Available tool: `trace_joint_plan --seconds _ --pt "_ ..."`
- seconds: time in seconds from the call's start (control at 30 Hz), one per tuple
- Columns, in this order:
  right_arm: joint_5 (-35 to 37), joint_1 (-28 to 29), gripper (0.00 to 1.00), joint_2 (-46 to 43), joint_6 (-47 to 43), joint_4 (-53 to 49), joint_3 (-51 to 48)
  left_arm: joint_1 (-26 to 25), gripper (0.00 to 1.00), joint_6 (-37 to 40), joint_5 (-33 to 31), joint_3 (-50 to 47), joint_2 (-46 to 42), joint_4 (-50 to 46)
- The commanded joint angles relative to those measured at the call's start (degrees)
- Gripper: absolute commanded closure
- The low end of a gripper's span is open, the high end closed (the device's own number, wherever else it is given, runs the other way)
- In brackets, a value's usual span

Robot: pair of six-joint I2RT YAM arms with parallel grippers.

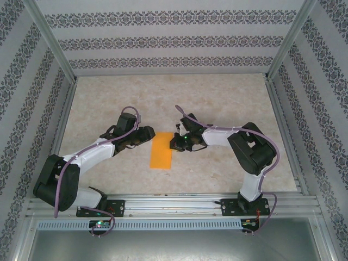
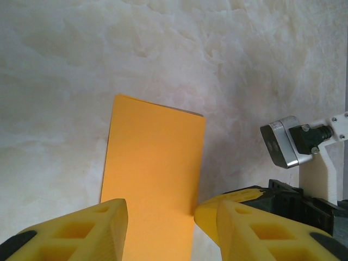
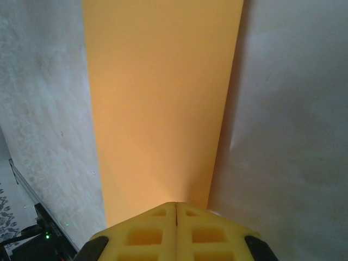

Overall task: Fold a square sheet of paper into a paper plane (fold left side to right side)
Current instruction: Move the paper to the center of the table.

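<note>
The left gripper [image 2: 160, 217] stood with its jaws apart, gripping nothing. The square sheet of paper [image 2: 155, 157], folded to a narrow orange strip, lay flat under the gap between them and ran on ahead. The right gripper [image 3: 176, 209] was clenched, fingertips meeting at the strip's right edge; whether they pinched it could not be told. The pale table [image 1: 217, 98] extended beyond both.

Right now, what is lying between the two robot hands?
The folded orange paper. Its far end lies between the left gripper and the right gripper, as the top view shows.
</note>
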Motion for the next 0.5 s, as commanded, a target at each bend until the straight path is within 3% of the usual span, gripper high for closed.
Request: trace_joint_plan --seconds 0.0,0.23,0.47 --pt "-0.83 0.54 1.00 1.23 -0.97 -1.38 1.25 0.70 0.53 0.03 0.55 0.17 0.56 0.38" --pt "1.15 0.59 1.00 2.66 -3.33 -6.29 2.42 0.71 0.54 1.49 1.82 0.46 0.47 -0.89" --pt "5.08 -0.93 1.00 2.83 -7.44 -11.70 3.15 0.37 0.55 0.56 7.37 -0.47 1.96 -1.25"
